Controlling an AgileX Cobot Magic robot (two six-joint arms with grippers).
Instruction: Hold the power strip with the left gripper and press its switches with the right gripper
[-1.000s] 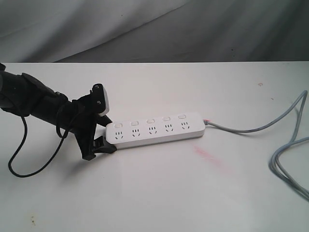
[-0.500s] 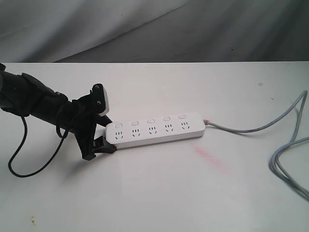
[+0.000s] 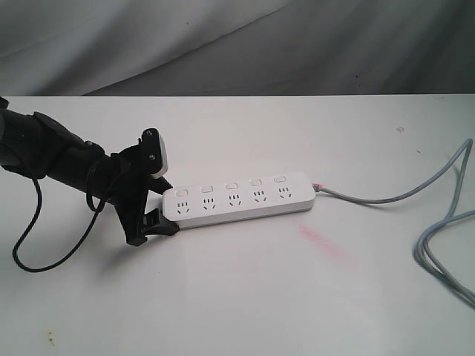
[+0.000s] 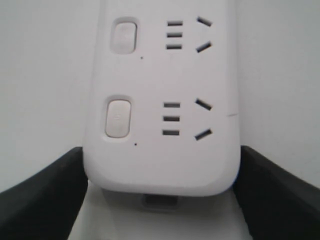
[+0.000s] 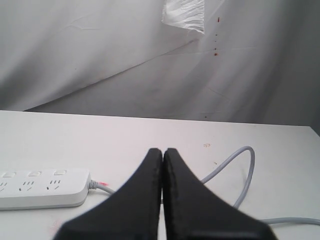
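The white power strip lies flat on the white table, its grey cord trailing off to the right. My left gripper is part open around the strip's left end, one black finger against each long side. A row of small white switches runs along the far side; two of them show close up in the left wrist view. My right gripper is shut with nothing in it, hanging above the table right of the strip. It does not show in the exterior view.
The grey cord loops over the table's right part. A pink smear marks the table just in front of the strip's right end. A loose black cable loop hangs from the left arm. Grey cloth backs the table's far edge.
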